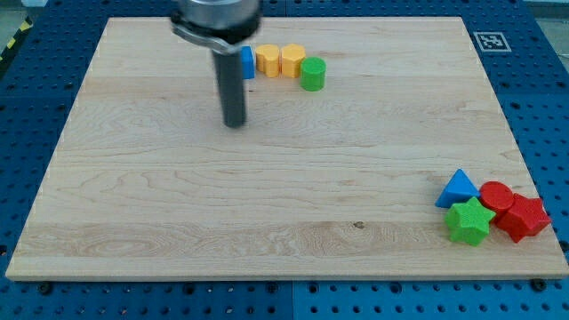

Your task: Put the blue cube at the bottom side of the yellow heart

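- No readable writing anywhere, just a black-and-white marker tag [487, 40] beside the wooden board [284, 204], far to the right of my tip [234, 124].
- No jaws here; it's a bare rod, nothing held.
- Blue cube [247, 62] sits just up and right of my tip, half hidden by the rod.
- Yellow heart [268, 61] is right beside it, then a yellow block [292, 60] and a green cylinder [312, 74].

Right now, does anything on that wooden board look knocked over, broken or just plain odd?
Nothing stands out. The blocks sit upright in two tidy clusters: a blue cube, two yellow blocks and a green cylinder at the view's top, four more at the bottom right. My tip rests below the blue cube.
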